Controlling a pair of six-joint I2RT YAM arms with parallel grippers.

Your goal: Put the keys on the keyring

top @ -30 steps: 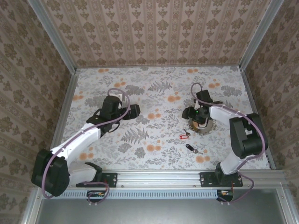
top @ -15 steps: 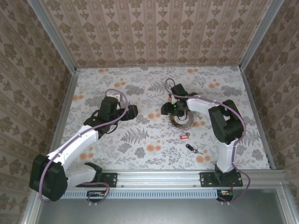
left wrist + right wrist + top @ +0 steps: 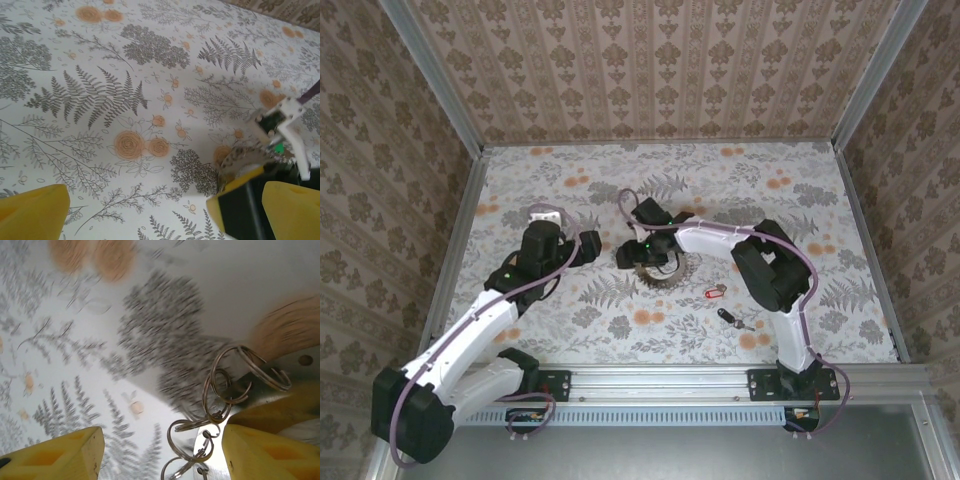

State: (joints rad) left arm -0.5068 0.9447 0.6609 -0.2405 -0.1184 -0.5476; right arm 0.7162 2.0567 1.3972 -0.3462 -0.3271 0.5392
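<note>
Both sets of jaws stand apart: left gripper point(image 3: 590, 247) empty; right gripper point(image 3: 161, 432) has the keyring point(image 3: 660, 274) against one finger, apparently unclamped. Ring judged light, rigid, slippery; pinch its rim.

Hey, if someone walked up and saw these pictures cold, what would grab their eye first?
Probably the two grippers nearly meeting at the middle of the busy floral table. The right gripper hangs over the keyring, whose small wire loops dangle between its yellow fingers, and the open left gripper faces it from the left. Next, a red-tagged key and a black key lie loose nearer the right arm's base.
</note>
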